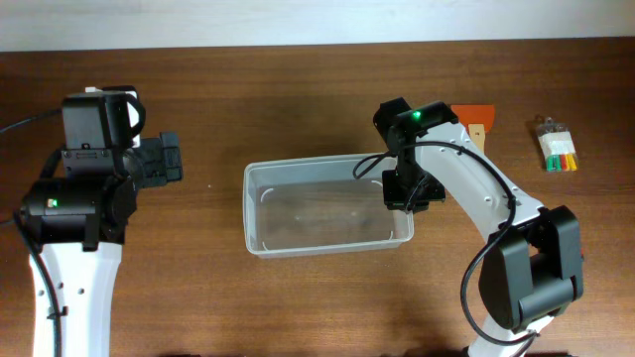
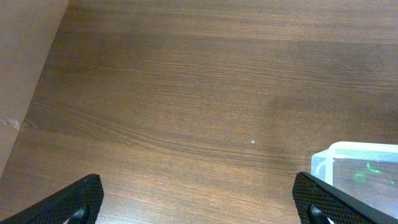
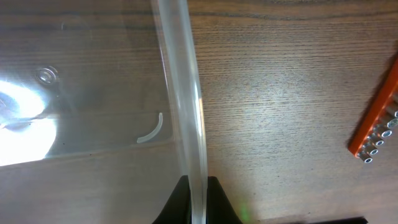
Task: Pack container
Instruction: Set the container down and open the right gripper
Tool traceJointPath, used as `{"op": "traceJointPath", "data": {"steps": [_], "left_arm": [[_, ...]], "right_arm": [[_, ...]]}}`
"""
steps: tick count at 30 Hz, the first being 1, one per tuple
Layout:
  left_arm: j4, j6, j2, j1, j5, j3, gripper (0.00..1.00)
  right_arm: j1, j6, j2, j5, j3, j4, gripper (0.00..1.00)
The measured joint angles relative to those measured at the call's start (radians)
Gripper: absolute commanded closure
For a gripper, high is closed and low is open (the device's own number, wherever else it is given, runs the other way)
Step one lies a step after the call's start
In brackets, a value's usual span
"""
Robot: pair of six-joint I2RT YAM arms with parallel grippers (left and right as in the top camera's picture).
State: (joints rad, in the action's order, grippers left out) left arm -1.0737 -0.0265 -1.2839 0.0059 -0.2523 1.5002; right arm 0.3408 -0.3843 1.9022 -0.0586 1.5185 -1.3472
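The container (image 1: pixel 256 213), a clear plastic tub with rounded corners, lies in the middle of the wooden table; nothing shows inside it. My right gripper (image 1: pixel 407 195) is shut on its right wall; in the right wrist view the two black fingers pinch the container's rim (image 3: pixel 184 93) between them at my right gripper (image 3: pixel 198 198). My left gripper (image 1: pixel 167 159) hangs well to the left of the tub, open and holding nothing. In the left wrist view the left gripper (image 2: pixel 199 202) has its fingertips far apart over bare wood, with a corner of the container (image 2: pixel 354 165) at lower right.
An orange-handled tool (image 1: pixel 474 117) lies just behind the right arm, and an orange strip holding metal bits (image 3: pixel 378 118) shows at the right of the right wrist view. A small clear pack with coloured pieces (image 1: pixel 558 147) sits at the far right.
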Motion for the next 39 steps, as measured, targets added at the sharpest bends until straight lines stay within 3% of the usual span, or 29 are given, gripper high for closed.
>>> {"op": "traceJointPath", "data": {"steps": [23, 27, 39], "left_arm": [[0.000, 0.000, 0.000, 0.000, 0.000, 0.000, 0.01], [0.000, 0.000, 0.000, 0.000, 0.000, 0.000, 0.01], [0.000, 0.000, 0.000, 0.000, 0.000, 0.000, 0.01]], "right_arm": [[0.000, -0.039, -0.002, 0.001, 0.000, 0.022, 0.95], [0.000, -0.047, -0.003, 0.004, 0.000, 0.037, 0.85], [0.000, -0.051, 0.005, 0.004, 0.015, 0.038, 0.83]]}}
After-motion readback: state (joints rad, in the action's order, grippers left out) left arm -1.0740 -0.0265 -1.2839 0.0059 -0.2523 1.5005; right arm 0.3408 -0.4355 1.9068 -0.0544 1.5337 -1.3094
